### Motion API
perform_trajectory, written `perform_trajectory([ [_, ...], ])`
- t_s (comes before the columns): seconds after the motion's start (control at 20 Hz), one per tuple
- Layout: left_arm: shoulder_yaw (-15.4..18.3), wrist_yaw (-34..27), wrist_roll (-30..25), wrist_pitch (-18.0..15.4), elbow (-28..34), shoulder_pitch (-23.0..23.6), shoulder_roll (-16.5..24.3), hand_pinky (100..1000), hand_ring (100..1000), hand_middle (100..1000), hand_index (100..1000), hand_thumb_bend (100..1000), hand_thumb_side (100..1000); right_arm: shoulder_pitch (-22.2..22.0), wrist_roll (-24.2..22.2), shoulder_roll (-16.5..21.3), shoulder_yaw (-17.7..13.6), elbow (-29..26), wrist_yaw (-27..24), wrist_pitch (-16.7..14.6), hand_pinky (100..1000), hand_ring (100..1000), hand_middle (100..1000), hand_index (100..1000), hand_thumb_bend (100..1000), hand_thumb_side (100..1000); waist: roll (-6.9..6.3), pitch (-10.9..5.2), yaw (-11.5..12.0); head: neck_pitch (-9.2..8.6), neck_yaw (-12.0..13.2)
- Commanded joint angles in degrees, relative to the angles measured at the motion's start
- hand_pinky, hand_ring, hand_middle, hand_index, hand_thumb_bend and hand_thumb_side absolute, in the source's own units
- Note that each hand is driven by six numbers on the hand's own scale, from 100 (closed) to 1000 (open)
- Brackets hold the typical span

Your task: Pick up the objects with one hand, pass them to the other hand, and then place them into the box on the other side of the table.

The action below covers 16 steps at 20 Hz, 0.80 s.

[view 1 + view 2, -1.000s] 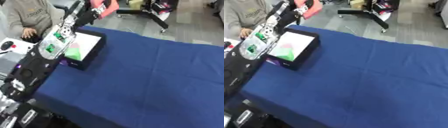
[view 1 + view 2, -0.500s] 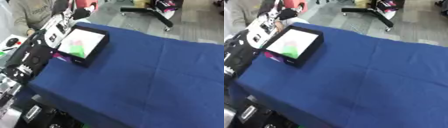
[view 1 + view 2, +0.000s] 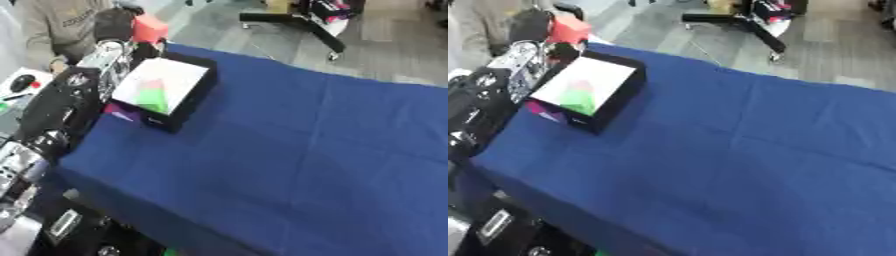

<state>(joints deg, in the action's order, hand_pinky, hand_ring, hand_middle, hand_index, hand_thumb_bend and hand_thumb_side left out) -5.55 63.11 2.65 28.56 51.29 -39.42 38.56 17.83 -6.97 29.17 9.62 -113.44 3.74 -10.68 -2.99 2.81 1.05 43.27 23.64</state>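
Blue cloth covers your table [image 3: 332,150], and the black box [image 3: 171,92] sits near its far left corner, its pale inside showing a green shape [image 3: 154,99] and a faint reddish patch above it. A small magenta-and-purple print is on the box's near side wall.

Your left arm runs up the left edge of both views — black with silver joints — and your left hand [image 3: 144,37] is just beyond the box's far left corner. A red block [image 3: 150,28] shows right at that hand (it looks carried there, above the corner and not in the box), but the blur hides the fingers, so you cannot tell whether they are curled round it or merely against it.

Your right hand does not show in either view.

A person in a grey top [image 3: 61,22] sits at the far left, beside a white side table [image 3: 17,87] — not touching the box or the block.
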Motion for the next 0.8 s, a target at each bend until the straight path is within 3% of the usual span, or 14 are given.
perform_trajectory([
  [0.05,1.78,2.45,-1.31,0.42,-3.26,-1.48,0.39,664,314,185,542,221,100,0.43,-0.47,0.68,-0.11,-1.15,0.32,-0.22,896,1000,930,933,688,521,0.16,-0.84,-0.04,0.16,0.04],
  [0.15,2.18,2.33,-1.45,0.70,-4.85,-1.43,-0.20,671,332,203,557,205,100,0.24,-0.57,0.63,-0.13,-1.15,0.42,-0.18,896,1000,930,933,688,521,0.22,-0.80,-0.05,0.15,0.11],
  [0.3,2.86,-0.07,-1.78,0.69,-6.20,-1.35,-1.19,691,371,240,585,113,108,0.10,-0.71,0.52,-0.09,-1.15,0.51,-0.15,896,1000,930,934,686,523,0.30,-0.76,-0.02,0.13,0.11],
  [0.5,2.77,-3.87,-0.63,0.57,-6.63,-1.18,-2.07,700,390,263,604,100,119,0.09,-0.94,0.38,0.04,-1.15,0.56,-0.27,897,1000,930,934,686,522,0.47,-0.65,-0.17,-0.11,-0.52],
  [0.6,2.64,-5.05,0.44,0.79,-6.72,-1.17,-2.28,729,490,422,706,100,122,0.07,-0.99,0.31,0.05,-1.15,0.60,-0.28,897,1000,930,934,686,522,0.53,-0.61,-0.28,-0.22,-0.69],
  [0.7,2.62,-5.89,1.78,1.27,-6.83,-1.21,-2.38,745,538,481,753,100,124,0.07,-1.01,0.29,0.05,-1.15,0.61,-0.28,897,1000,931,934,686,522,0.55,-0.58,-0.34,-0.27,-0.83],
  [0.75,2.69,-6.23,2.69,1.70,-6.86,-1.25,-2.37,772,616,569,816,100,242,0.06,-1.02,0.28,0.04,-1.15,0.63,-0.29,897,1000,930,934,686,522,0.56,-0.56,-0.35,-0.28,-0.90],
  [0.8,2.74,-6.57,3.67,2.16,-6.90,-1.27,-2.39,781,642,600,835,116,305,0.05,-1.02,0.26,0.04,-1.15,0.66,-0.30,897,1000,930,934,686,522,0.56,-0.55,-0.36,-0.28,-0.93],
])
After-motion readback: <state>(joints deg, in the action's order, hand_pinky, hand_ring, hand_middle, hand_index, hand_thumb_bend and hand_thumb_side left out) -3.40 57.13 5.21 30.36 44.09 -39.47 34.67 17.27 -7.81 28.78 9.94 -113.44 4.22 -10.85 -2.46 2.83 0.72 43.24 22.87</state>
